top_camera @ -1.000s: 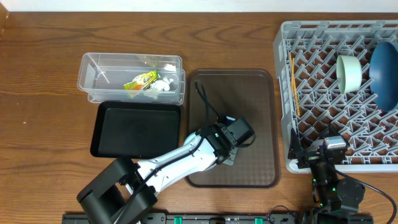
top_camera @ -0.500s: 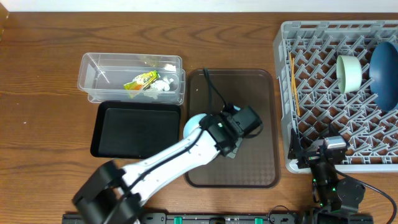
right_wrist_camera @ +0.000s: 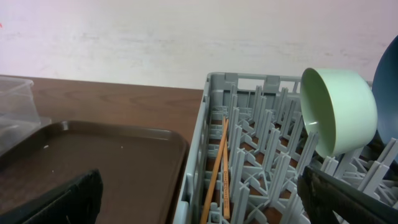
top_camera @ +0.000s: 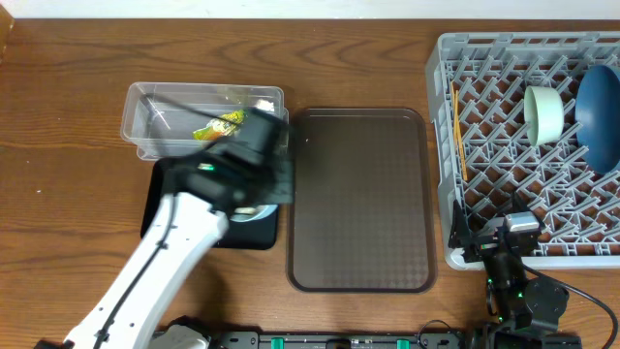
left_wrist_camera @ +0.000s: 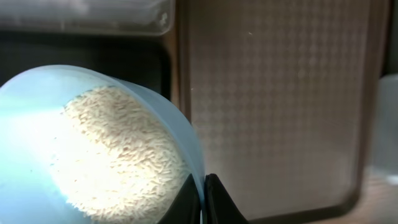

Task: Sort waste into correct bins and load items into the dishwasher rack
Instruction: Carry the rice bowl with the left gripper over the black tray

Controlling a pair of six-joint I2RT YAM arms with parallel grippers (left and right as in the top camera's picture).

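My left gripper (left_wrist_camera: 203, 198) is shut on the rim of a white bowl (left_wrist_camera: 31, 106) with a pale blue tint, filled with rice scraps (left_wrist_camera: 118, 149). In the overhead view the bowl (top_camera: 254, 209) hangs over the right end of the black tray (top_camera: 189, 199), below the clear tub (top_camera: 155, 107). The tub holds the yellow-green wrapper (top_camera: 221, 123); the arm hides the tissue. The grey rack (top_camera: 438, 145) holds the mint-green bowl (top_camera: 544, 112), the blue dish (top_camera: 601, 116) and the chopsticks (top_camera: 458, 131). My right gripper (top_camera: 511, 237) is open and empty at the rack's near-left corner. The pink cup is out of view.
The brown serving tray (top_camera: 358, 194) lies between the bins and the rack, with nothing on it. The left arm reaches up from the front edge across the black tray. The right wrist view shows the chopsticks (right_wrist_camera: 217, 168) lying along the rack's left side.
My left arm has swung left with the bowl, off the brown tray to above the black tray's right end. The right arm has not moved.
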